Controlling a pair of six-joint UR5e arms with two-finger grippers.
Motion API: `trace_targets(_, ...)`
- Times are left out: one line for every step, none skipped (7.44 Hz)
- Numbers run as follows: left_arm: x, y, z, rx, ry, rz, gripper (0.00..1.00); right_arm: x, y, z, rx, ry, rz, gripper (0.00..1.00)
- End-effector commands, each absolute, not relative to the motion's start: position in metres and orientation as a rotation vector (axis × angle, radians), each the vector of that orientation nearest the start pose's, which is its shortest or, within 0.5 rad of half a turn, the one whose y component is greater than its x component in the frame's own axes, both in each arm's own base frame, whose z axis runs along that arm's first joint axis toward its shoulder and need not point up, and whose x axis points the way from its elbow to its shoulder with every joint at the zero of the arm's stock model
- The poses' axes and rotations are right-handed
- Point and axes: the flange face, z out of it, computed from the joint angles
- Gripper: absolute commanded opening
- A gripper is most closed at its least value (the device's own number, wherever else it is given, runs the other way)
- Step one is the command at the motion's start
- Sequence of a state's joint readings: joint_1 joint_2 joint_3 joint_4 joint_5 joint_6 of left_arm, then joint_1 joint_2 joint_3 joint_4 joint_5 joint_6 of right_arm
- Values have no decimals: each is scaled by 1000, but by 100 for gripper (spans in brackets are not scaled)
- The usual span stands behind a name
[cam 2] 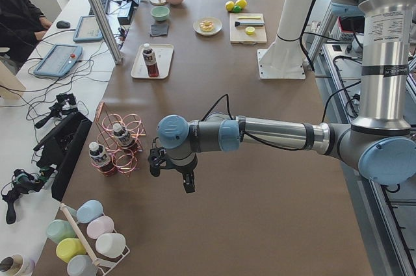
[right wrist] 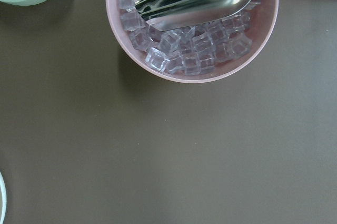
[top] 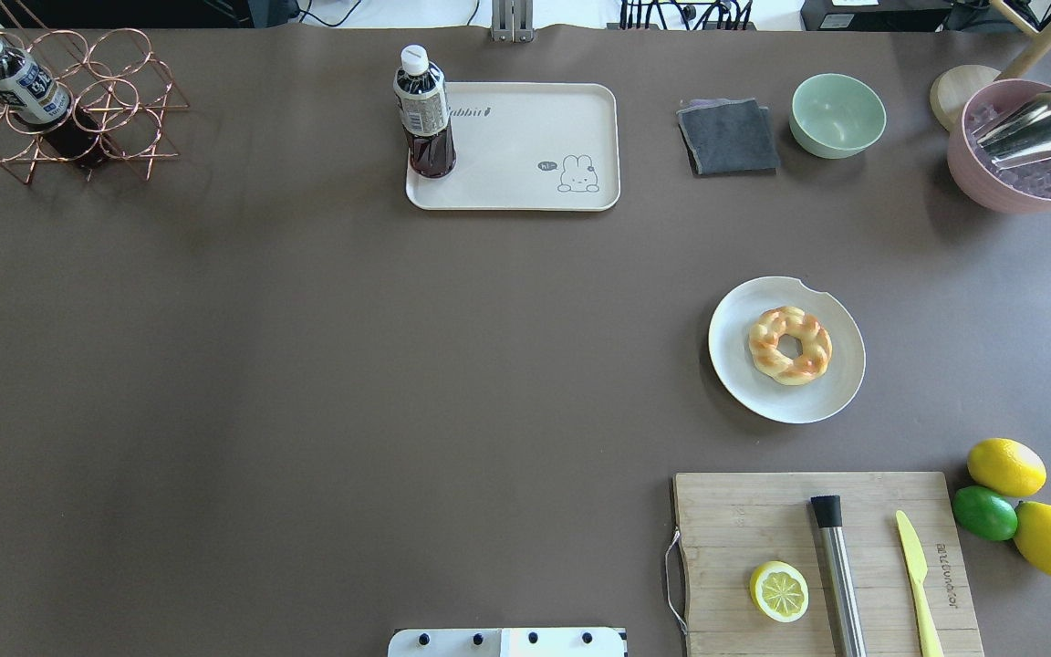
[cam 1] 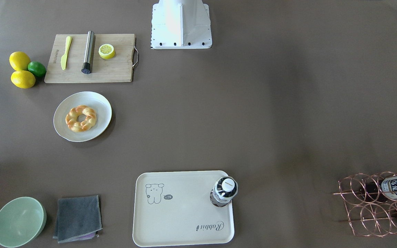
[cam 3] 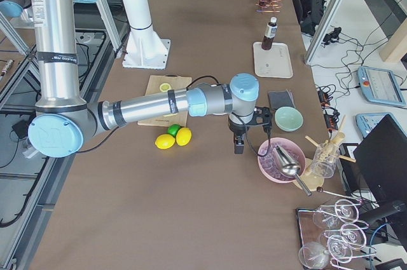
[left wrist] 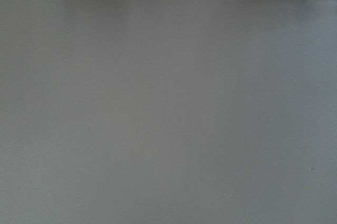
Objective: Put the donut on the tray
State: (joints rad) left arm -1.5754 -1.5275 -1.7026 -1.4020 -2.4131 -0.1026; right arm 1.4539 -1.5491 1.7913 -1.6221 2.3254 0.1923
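The donut (cam 1: 80, 118), a golden twisted ring, lies on a round white plate (cam 1: 97, 100); it also shows in the overhead view (top: 789, 345). The cream tray (cam 1: 184, 213) with the rabbit drawing lies apart from it across the table, also in the overhead view (top: 525, 155). A dark drink bottle (cam 1: 224, 191) stands upright on one tray corner. My left gripper (cam 2: 173, 172) shows only in the exterior left view, near the wire rack. My right gripper (cam 3: 252, 139) shows only in the exterior right view, beside the pink bowl. I cannot tell whether either is open or shut.
A wooden cutting board (top: 763, 520) holds a lemon half (top: 779, 591), a steel rod and a yellow knife. Two lemons and a lime (top: 984, 512) lie beside it. A green bowl (top: 837, 114), grey cloth (top: 728, 137), pink ice bowl (right wrist: 192, 74) with scoop, and copper bottle rack (top: 60, 119) stand along the far edge.
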Motion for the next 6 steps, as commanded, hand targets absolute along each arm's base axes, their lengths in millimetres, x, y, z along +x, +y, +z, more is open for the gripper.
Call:
trace_targets(-61, -465, 628, -119, 837, -136, 98, -43, -507, 505, 64, -793, 78, 100)
trace_targets(-61, -465, 628, -119, 837, -136, 98, -68, -507, 493, 68, -839, 144, 100)
trace_targets(-61, -465, 628, -119, 837, -136, 98, -102, -501, 488, 53, -878, 185, 100)
trace_targets(-61, -465, 628, -119, 837, -136, 98, -133, -495, 486, 42, -922, 219, 100)
trace_targets(-61, -465, 628, -119, 837, -136, 98, -159, -490, 491, 37, -950, 253, 100)
trace_targets(-61, -465, 628, -119, 837, -136, 98, -184, -481, 504, 58, -957, 272, 100)
